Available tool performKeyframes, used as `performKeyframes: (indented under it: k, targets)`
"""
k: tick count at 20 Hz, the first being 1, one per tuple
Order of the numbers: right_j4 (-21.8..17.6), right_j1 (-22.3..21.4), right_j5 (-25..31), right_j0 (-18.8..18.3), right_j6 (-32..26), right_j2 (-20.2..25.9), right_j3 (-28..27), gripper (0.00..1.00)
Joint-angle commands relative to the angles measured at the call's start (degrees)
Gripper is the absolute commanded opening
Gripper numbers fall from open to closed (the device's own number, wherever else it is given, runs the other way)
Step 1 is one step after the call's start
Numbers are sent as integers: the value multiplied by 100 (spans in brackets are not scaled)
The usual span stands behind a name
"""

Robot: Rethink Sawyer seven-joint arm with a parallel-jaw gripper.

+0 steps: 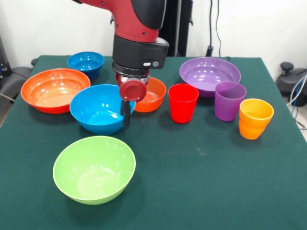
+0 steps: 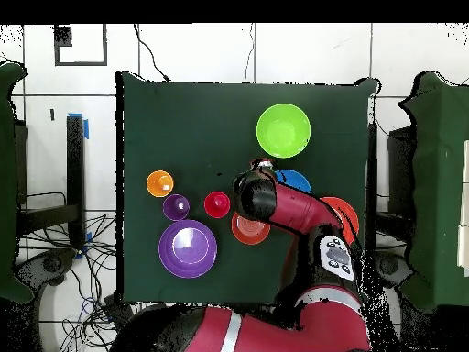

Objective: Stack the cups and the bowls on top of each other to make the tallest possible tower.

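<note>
My gripper [image 1: 126, 114] hangs down at the right rim of the deep light blue bowl [image 1: 98, 112], which stands on the green table. The lime green bowl [image 1: 93, 170] stands alone nearer the camera. The small orange bowl [image 1: 152, 96] sits just behind the gripper. The red cup [image 1: 183, 103], the purple cup [image 1: 229, 100] and the waisted orange cup [image 1: 255, 118] stand upright in a row to the right. The wide orange-red bowl [image 1: 53, 90], the small dark blue bowl [image 1: 85, 62] and the wide purple bowl [image 1: 209, 74] stand at the back. Every piece stands on its own.
In the overhead view my arm [image 2: 302, 215] covers part of the light blue bowl [image 2: 298, 180] and the orange-red bowl [image 2: 346, 213]. The lime green bowl [image 2: 283, 130] lies beyond it. The table's edge [image 1: 288, 115] runs close to the orange cup.
</note>
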Motion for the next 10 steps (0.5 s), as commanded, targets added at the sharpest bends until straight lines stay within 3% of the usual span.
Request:
performKeyframes:
  k: [1,10]
  targets:
    - [402,220,582,162,596,506,186,100]
    - [481,213,511,165,427,545,267,100]
